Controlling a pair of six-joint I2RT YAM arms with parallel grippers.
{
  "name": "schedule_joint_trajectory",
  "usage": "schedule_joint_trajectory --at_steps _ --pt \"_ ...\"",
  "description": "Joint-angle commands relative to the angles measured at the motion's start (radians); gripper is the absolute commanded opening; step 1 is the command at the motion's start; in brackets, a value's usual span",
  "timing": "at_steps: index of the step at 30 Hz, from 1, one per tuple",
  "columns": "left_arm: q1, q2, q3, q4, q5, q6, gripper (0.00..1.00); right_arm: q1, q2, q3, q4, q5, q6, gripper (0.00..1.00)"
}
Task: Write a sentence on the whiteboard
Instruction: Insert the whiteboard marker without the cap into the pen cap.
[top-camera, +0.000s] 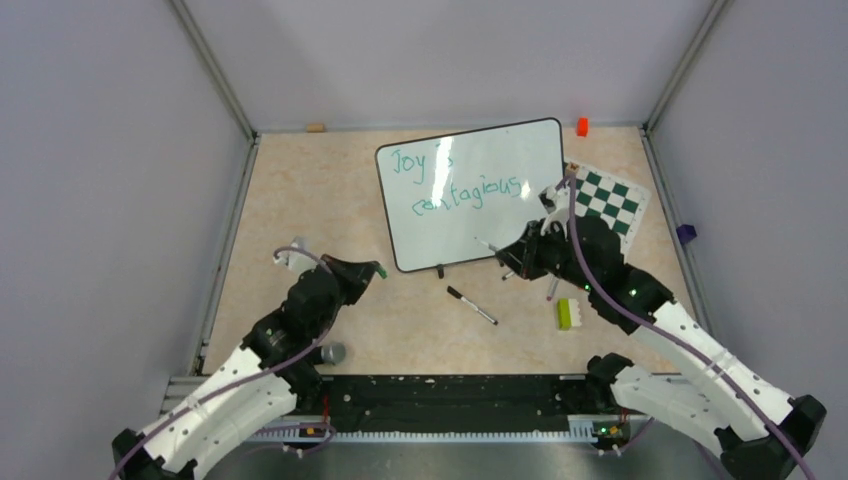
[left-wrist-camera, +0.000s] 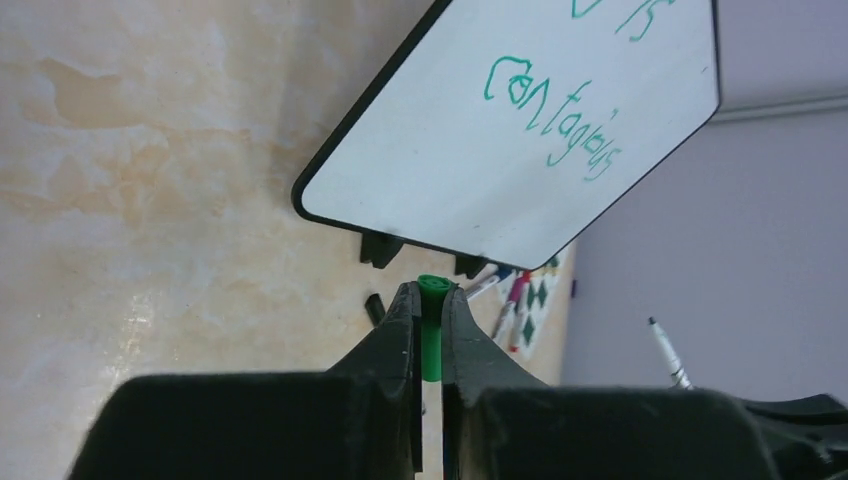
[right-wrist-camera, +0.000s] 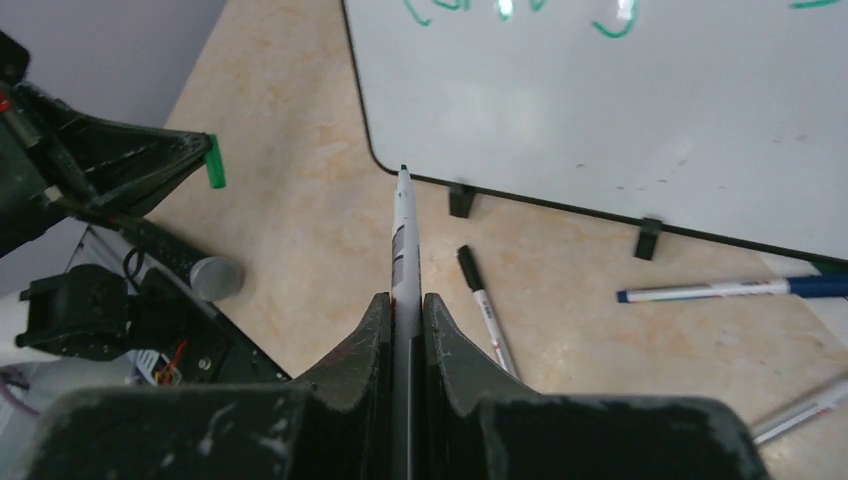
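The whiteboard (top-camera: 500, 225) lies at the middle back of the table. The sentence (top-camera: 468, 194) "Joy is contagious" is on it in teal-green, in two lines. My right gripper (top-camera: 512, 259) is shut on a white marker (right-wrist-camera: 403, 230) at the board's near right edge, its bare tip pointing past the board's corner (right-wrist-camera: 380, 160). My left gripper (top-camera: 377, 270) is shut on the green marker cap (left-wrist-camera: 430, 335), left of the board's near left corner. The left wrist view shows the board (left-wrist-camera: 480, 190) with "contagious" (left-wrist-camera: 555, 125) ahead.
A black-capped marker (top-camera: 471, 305) lies on the table in front of the board. A blue-capped marker (right-wrist-camera: 720, 290) lies by the board's feet. The chess mat (top-camera: 610, 200), a yellow-green block (top-camera: 566, 313), an orange block (top-camera: 582, 126) and a grey cylinder (top-camera: 332, 353) are around.
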Motion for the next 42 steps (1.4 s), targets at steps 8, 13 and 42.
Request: schedule_joint_trajectory --at_steps 8,13,42 --pt "-0.002 -0.28 -0.161 0.191 -0.287 -0.351 0.0 0.44 0.147 -0.089 0.533 0.331 0.032 0.0" --pt "-0.001 -0.276 -0.179 0.238 -0.281 -0.447 0.0 0.525 0.277 -0.072 0.693 0.345 -0.008 0.0" --pt "0.0 -0.294 -0.141 0.102 -0.254 -0.544 0.0 0.592 0.525 0.059 0.793 0.279 -0.004 0.0"
